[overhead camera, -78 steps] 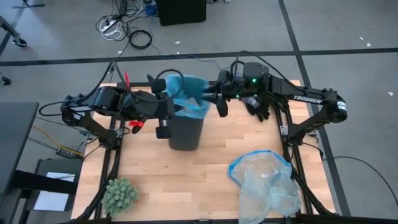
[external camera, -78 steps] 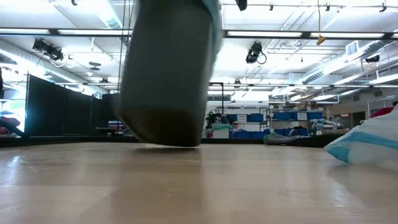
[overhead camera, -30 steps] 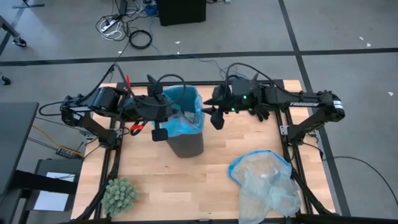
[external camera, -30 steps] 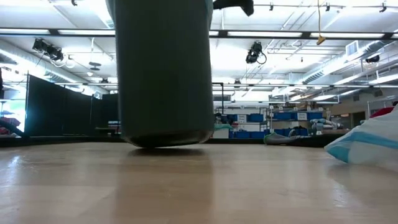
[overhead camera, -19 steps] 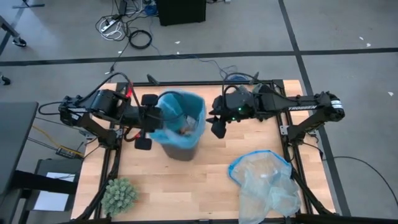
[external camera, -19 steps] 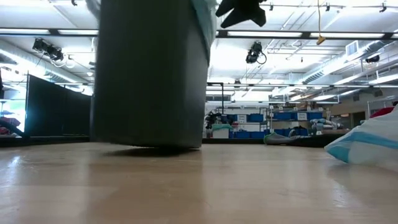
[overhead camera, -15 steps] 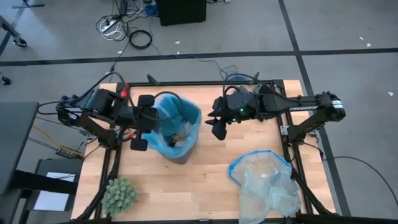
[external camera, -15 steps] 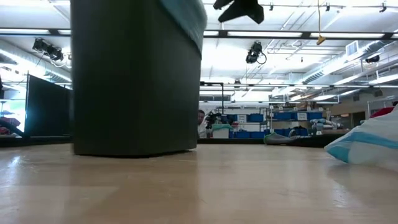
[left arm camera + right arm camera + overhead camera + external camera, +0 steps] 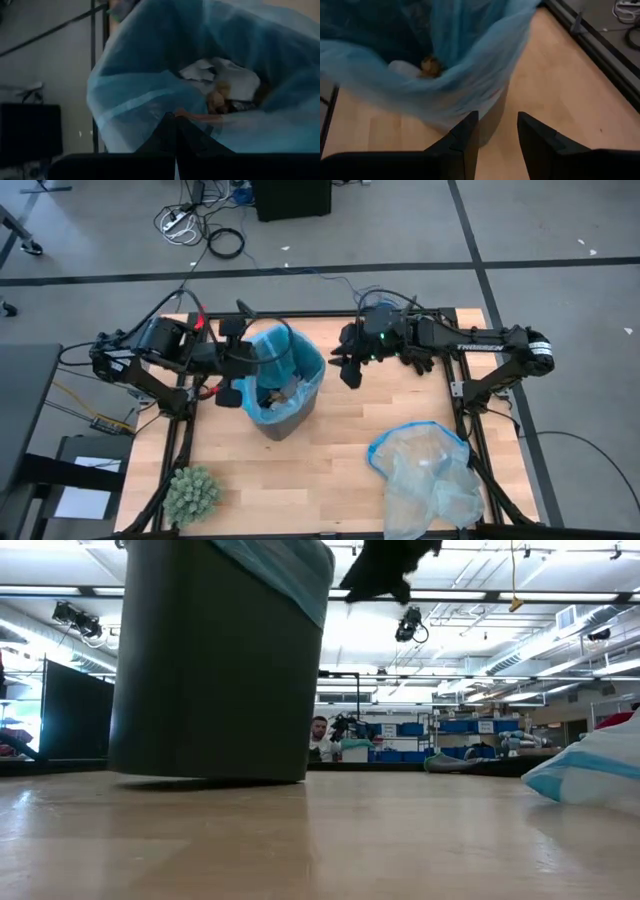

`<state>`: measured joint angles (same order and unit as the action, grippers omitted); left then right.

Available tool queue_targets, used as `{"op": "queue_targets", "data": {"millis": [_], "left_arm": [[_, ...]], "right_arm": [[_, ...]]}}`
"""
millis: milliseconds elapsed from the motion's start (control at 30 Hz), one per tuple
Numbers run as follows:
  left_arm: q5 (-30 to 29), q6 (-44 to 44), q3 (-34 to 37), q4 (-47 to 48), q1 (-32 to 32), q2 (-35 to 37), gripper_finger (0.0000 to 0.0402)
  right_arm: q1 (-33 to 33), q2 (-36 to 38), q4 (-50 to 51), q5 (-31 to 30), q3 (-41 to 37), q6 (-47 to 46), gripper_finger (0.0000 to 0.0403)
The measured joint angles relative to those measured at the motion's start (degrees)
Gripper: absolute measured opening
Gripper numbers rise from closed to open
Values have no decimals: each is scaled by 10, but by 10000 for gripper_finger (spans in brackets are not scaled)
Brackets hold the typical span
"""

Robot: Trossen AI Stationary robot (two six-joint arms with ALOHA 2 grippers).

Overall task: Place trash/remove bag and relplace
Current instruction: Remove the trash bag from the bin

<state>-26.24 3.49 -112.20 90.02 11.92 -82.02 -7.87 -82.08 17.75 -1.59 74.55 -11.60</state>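
A dark grey bin (image 9: 290, 418) stands with its base on the table (image 9: 340, 480), left of the middle. The sky-blue bag (image 9: 300, 365) lines it and folds over the rim. Trash (image 9: 280, 392), white and brown paper scraps (image 9: 225, 85), lies inside. My left gripper (image 9: 256, 372) is shut at the bag's left rim. My right gripper (image 9: 497, 125) hovers open just right of the bin, above the table, fingers pointing at the bag's rim (image 9: 470, 85) with nothing between them. It shows dark at the top of the low view (image 9: 385, 568). My left gripper pinches the bag's turned-over rim (image 9: 150, 120) between its two shut fingers, on the bin's left side, slanting down from the table's left. The plastic bunches around the fingertips. One layer or several, I cannot tell. The bag stays in the bin.
A paler, clearer plastic bag (image 9: 425, 475) lies at the near right of the table and shows at the right of the low view (image 9: 590, 770). A green spiky plant ball (image 9: 192, 492) sits at the near left corner. Bare wood lies between them.
My left gripper has drawn back toward the table's left edge with the bag's rim, and the bin has slid left and nearer with it. It shows larger and farther left in the low view. My right gripper has sunk toward the bin's right rim.
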Motion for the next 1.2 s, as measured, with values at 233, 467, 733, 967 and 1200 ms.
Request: {"op": "queue_targets", "data": {"millis": [233, 467, 733, 967, 1200], "left_arm": [[-42, -64, 0, 0, -41, 0, 0], [-13, -117, 44, 0, -84, -2, 0], [16, -164, 140, 1, -101, -2, 0], [17, -204, 150, -16, -101, -2, 0], [18, -207, 148, -25, -100, -2, 0]], "right_arm": [[-79, 0, -101, 119, -57, -23, 97], [-57, -3, -146, 140, -61, -39, 94], [-27, -3, -152, 138, -64, -19, 96], [-35, -34, -358, 206, -163, -153, 120], [-26, -57, -456, 217, -194, -243, 124]]}}
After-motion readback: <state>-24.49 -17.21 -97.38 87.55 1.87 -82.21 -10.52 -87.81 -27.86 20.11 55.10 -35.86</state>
